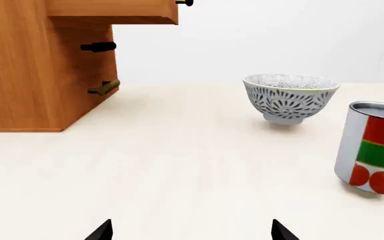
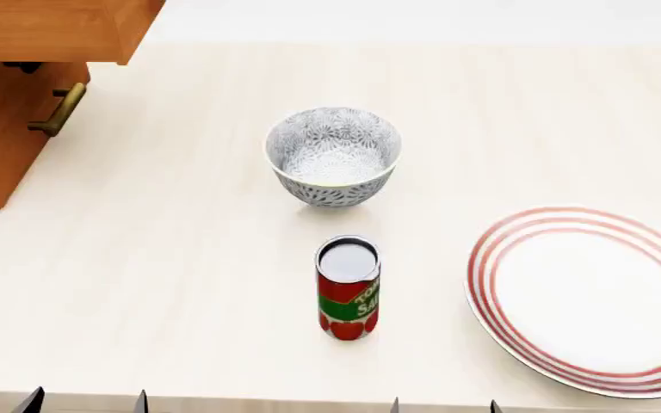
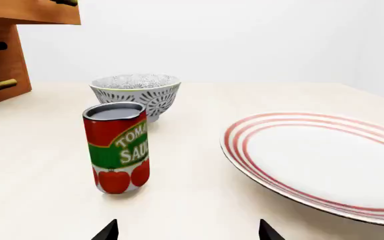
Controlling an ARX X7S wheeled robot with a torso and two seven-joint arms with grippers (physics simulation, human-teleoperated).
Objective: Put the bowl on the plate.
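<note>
The bowl (image 2: 333, 156) stood upright on the pale surface (image 2: 193, 258), toward the far middle of the head view, well apart from the plate (image 2: 589, 297), which lay flat at the near right and was empty. A red tomato-sauce can (image 2: 348, 287) stood upright just in front of the bowl, between it and the robot. Both end effectors sat at the near edge: the left end effector (image 1: 190, 231) and the right end effector (image 3: 187, 231) each showed two dark fingertips set wide apart with nothing between them.

The chief risk, as a judgement, lay with the can: a reach from the right toward the bowl would pass close by it, and a carry toward the plate could clip it and tip it over. A thin-rim grasp on the deep, rounded bowl could also slip or tilt the bowl.

The plate's right edge was cut off in the head view. Only the fingertips of each end effector showed; arms and wrists were out of view. The wooden cabinet (image 2: 15, 95) at far left was partly cropped, and the can's label was only partly legible.
</note>
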